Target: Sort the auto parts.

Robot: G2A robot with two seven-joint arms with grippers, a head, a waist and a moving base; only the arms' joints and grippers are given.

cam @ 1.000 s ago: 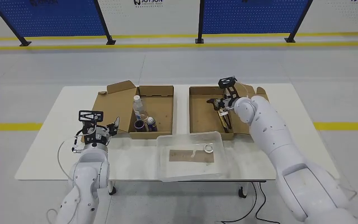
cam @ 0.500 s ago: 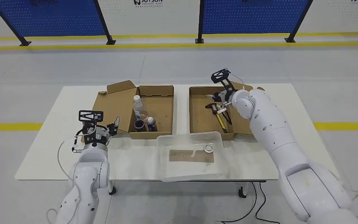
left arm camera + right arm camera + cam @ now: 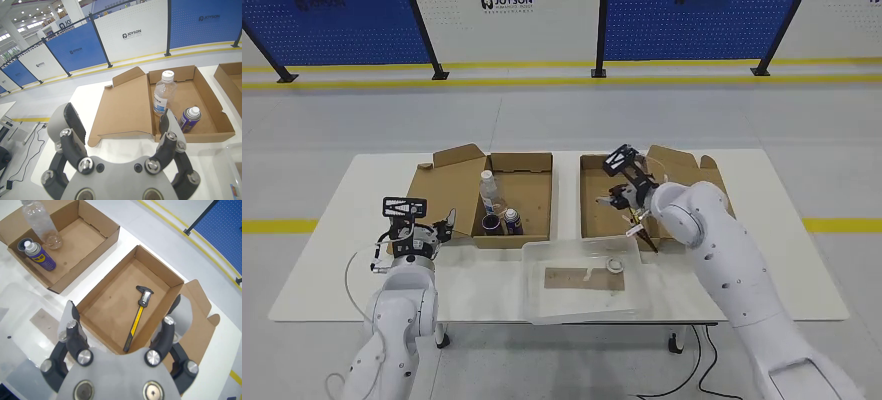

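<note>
From above, the right box (image 3: 594,205) stands open on the white table (image 3: 362,190). The right gripper (image 3: 627,195) hangs over it, and the digital caliper (image 3: 645,232) lies inside along the wall nearest the opened flap, partly under the arm. The left box (image 3: 532,190) sits just beside the right box with a gap between them. It holds a clear bottle (image 3: 487,188), a dark cup (image 3: 490,222) and a spray can (image 3: 510,220). A clear tray (image 3: 542,300) lies next to the right box on the robot's side, with a small white ring (image 3: 614,265) in it. The left gripper (image 3: 422,226) is well apart from the right box, beyond the left box's spread flap.

The left wrist view shows the left gripper (image 3: 118,111) spread wide with nothing between its fingers, above the table edge by that flap (image 3: 121,106). The bottle (image 3: 164,94) stands upright and the spray can (image 3: 189,119) stands beside it. The cup is mostly hidden behind one finger. A corner of the right box (image 3: 228,73) shows farther off.

In the right wrist view the right gripper (image 3: 124,303) is released, its fingers apart and holding nothing. It is above the right box (image 3: 155,264) at the edge next to the tray. The caliper (image 3: 140,311) lies flat on the box floor.
</note>
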